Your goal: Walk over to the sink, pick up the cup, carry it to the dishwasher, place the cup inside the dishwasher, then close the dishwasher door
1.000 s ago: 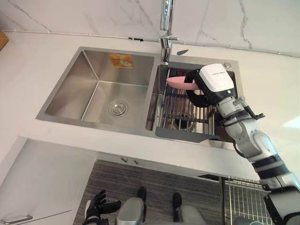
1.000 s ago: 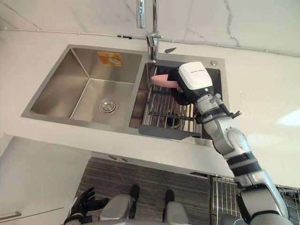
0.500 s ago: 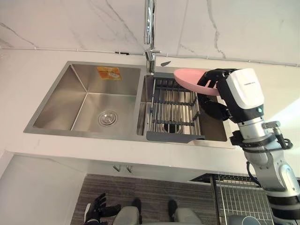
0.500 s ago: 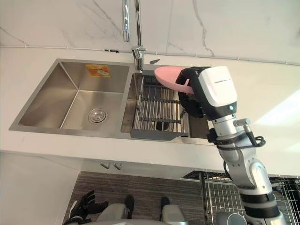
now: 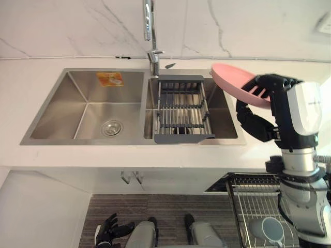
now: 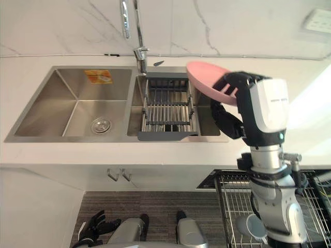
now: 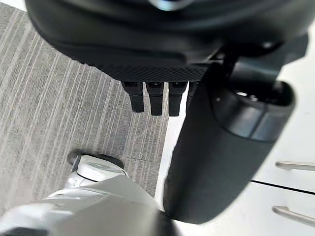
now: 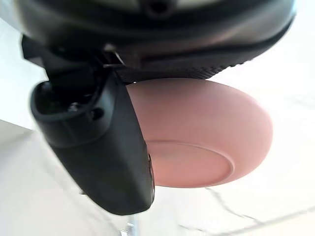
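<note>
My right hand [image 5: 257, 123] is shut on a shallow pink bowl [image 5: 234, 82], held tilted in the air over the right end of the steel sink [image 5: 129, 141]. Fingers curl over its rim and the thumb [image 8: 103, 147] lies against its underside [image 8: 206, 132]. The bowl is clear of the grey drying rack [image 5: 180, 106] in the sink's right basin. Low by the floor hangs my left hand [image 5: 106, 235], open with its fingers [image 7: 150, 101] straight and nothing in it.
A tall tap [image 5: 150, 31] rises behind the divide between the two basins. The left basin [image 5: 88, 111] has a drain. Below the counter [image 5: 62, 155] at lower right a pulled-out wire dishwasher rack [image 5: 253, 201] holds a pale cup [image 5: 270, 230].
My right hand has lifted the pink bowl from over the drying rack up and rightwards past the sink's right end. The camera has shifted too; the wire rack now shows more.
</note>
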Available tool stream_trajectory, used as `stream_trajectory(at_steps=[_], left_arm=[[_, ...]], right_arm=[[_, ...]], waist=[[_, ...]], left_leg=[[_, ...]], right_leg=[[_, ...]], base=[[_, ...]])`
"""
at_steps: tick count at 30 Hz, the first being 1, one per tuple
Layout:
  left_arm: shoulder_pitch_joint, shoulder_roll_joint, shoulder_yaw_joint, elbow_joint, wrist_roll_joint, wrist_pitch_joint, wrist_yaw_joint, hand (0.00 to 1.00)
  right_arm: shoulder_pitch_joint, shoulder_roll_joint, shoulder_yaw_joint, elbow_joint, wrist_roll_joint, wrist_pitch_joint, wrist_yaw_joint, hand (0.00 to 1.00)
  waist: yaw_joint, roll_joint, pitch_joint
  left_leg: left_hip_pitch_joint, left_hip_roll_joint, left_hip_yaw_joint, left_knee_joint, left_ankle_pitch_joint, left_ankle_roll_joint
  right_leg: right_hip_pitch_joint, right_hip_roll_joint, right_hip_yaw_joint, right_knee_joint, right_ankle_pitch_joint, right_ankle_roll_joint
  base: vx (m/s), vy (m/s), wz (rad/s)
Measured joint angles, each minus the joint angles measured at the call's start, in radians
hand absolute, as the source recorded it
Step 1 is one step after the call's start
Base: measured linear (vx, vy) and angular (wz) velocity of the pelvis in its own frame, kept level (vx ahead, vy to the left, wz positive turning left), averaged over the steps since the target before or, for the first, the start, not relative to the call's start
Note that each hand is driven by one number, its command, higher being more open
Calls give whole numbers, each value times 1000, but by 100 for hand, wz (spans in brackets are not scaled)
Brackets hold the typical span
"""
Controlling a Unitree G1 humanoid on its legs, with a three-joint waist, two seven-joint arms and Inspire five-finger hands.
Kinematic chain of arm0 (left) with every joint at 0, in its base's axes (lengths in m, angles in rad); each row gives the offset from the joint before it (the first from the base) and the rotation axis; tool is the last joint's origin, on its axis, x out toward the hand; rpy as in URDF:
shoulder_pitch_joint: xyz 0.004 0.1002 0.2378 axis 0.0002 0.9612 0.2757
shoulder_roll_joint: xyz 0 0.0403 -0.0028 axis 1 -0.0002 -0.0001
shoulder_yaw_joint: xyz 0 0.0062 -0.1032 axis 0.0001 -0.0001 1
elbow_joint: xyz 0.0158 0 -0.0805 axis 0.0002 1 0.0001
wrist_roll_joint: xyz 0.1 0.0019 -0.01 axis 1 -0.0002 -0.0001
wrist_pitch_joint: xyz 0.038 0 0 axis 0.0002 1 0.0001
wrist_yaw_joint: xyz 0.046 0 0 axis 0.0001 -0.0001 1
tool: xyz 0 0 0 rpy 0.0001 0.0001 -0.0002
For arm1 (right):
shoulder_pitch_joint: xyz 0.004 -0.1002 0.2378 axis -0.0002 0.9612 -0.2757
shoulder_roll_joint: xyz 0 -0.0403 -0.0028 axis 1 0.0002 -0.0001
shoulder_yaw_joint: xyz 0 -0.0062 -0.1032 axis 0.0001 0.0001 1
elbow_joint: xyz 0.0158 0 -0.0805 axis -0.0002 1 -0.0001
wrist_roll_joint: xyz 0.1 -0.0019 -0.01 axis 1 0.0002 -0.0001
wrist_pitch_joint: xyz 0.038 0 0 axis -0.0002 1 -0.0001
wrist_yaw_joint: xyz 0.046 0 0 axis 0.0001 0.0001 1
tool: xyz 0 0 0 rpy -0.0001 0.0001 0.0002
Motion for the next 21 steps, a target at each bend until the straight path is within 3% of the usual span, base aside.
stream_trajectory(at_steps=[2,3,4,6,8,10,11,14,21], left_arm=[[-3,3,6,0,0,0,2,90],[-5,7,15,-2,0,0,3,90],[-10,10,28,-2,0,-1,4,90],[-18,19,63,-3,0,-1,4,90],[-14,36,69,-7,-1,-1,6,90],[-2,51,69,-44,-2,-2,13,90],[-5,50,71,-51,-2,-4,24,90],[5,37,70,-79,-2,-10,25,90],[31,28,66,-80,-2,-3,29,90]], right_arm=[[4,19,0,5,-2,23,-7,30],[4,28,1,18,-9,33,-8,30],[5,36,1,31,-18,47,-8,30],[18,39,1,39,-27,50,-8,30],[31,40,1,39,-48,41,-10,30],[34,41,1,39,-62,31,-10,30],[35,40,-3,49,-79,27,-13,30],[107,40,-41,110,-87,34,-13,30],[200,51,-163,149,-87,54,-13,30]], waist=[[-10,1,1],[-14,-3,4],[-13,1,7],[3,2,10],[3,-7,3],[11,-33,-14],[4,-27,-15],[0,-13,-36],[-29,-2,-53]], left_leg=[[-22,13,58,26,-13,20],[-23,23,87,29,-10,37],[-20,48,131,15,4,70],[4,85,194,-6,5,75],[24,87,224,-26,4,72],[24,82,265,-39,-9,61],[20,87,266,-42,-9,53],[44,108,262,-55,7,20],[88,111,246,-84,16,7]], right_leg=[[-12,2,37,-45,43,-14],[-14,-4,27,-66,49,-39],[-18,-15,-34,-69,34,-72],[-52,-41,-170,111,-5,-67],[-1,-67,-223,153,-47,-61],[61,-87,-225,56,-84,-46],[79,-83,-222,-3,-72,-23],[106,-55,-214,-49,-47,-26],[159,-40,-186,-107,-28,-32]], base=[[-70,176,-94],[-96,163,-79],[-100,149,-96],[-77,105,-97],[-43,74,-70],[-27,-33,-65],[-5,-99,-40],[33,-99,-19],[107,-42,-15]])
